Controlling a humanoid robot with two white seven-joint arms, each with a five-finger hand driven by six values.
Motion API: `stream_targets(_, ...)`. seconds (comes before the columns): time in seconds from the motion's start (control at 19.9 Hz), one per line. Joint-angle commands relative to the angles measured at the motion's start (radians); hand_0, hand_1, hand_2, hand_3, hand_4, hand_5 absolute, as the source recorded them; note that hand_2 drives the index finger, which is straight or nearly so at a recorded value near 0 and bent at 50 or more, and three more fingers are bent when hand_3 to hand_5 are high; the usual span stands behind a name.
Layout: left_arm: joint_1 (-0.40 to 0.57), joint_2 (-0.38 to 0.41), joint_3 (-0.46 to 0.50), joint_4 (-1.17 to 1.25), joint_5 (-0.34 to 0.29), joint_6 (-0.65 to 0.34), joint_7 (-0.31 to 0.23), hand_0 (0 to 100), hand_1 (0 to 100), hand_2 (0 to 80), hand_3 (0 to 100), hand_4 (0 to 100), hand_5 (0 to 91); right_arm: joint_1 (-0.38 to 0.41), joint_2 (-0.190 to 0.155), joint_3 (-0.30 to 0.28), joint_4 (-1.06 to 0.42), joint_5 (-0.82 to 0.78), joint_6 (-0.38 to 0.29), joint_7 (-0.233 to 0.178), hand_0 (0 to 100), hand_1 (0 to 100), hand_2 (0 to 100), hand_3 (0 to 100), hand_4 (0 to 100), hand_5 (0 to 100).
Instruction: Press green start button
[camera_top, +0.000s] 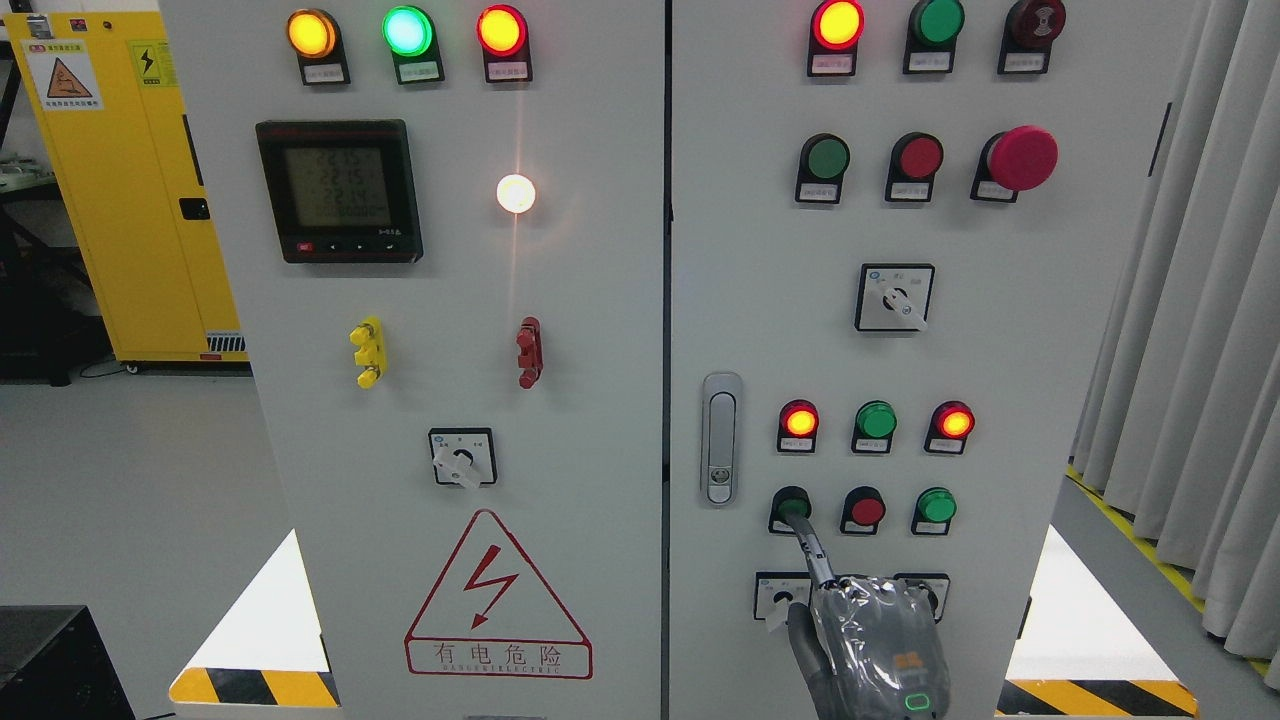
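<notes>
We are at the cabinet (1000, 400), and the task is nearly done, by our reading. Our right hand (875, 640) comes up from the bottom edge, at 6 o'clock on the right door. It holds nothing: the index finger (805, 535) is stretched out and the other fingers look tucked in under a shiny wrap.

The fingertip sits right on the green button (785, 497), the leftmost of the low row of three, at 11 o'clock from the hand. We cannot tell whether the button is pushed in or only touched. The green lamp (876, 420), at 1 o'clock from the button, looks dark, and the two red lamps beside it glow. So we judge the press not yet confirmed, with a firm push and a pull-back left to do. Our left hand is not in view.

Around us, a curtain (1200, 300) hangs at 3 o'clock and a yellow locker (120, 200) stands at 9 o'clock. The left door carries a meter (340, 190) and a warning triangle (497, 600). The door handle (720, 437) is at 10 o'clock from the button.

Nothing blocks the finger. The red button (866, 510) just beside, at 3 o'clock, is the one to keep clear of. A selector switch (783, 597) sits close under the finger at 6 o'clock.
</notes>
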Motion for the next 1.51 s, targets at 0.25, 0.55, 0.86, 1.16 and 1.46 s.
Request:
stream_targets(0.25, 0.0, 0.0, 0.0, 0.0, 0.0, 0.0, 0.0, 12, 56, 0.0, 0, 0, 0.0, -0.01, 0.005, -0.01, 0.024, -0.003, 0.004, 0.006, 71, 95, 0, 100, 100, 100)
stream_targets(0.55, 0.0, 0.0, 0.0, 0.0, 0.0, 0.0, 0.0, 12, 56, 0.0, 0, 0, 0.0, -0.008, 0.005, -0.011, 0.026, -0.029, 0.007, 0.018, 71, 95, 0, 100, 100, 100)
stream_targets(0.86, 0.0, 0.0, -0.001, 0.0, 0.0, 0.0, 0.001, 12, 56, 0.0, 0, 0, 0.0, 0.002, 0.006, -0.011, -0.008, -0.031, 0.004, 0.011, 71, 95, 0, 100, 100, 100)
stream_targets(1.16, 0.0, 0.0, 0.0, 0.0, 0.0, 0.0, 0.0, 12, 56, 0.0, 0, 0, 0.0, 0.019, 0.008, -0.011, -0.049, -0.032, 0.004, 0.004, 72, 95, 0, 100, 100, 100)
stream_targets(1.46, 0.0, 0.0, 0.0, 0.0, 0.0, 0.0, 0.0, 12, 56, 0.0, 0, 0, 0.0, 0.073, 0.011, 0.006, -0.133, -0.082, -0.003, 0.004, 72, 95, 0, 100, 100, 100)
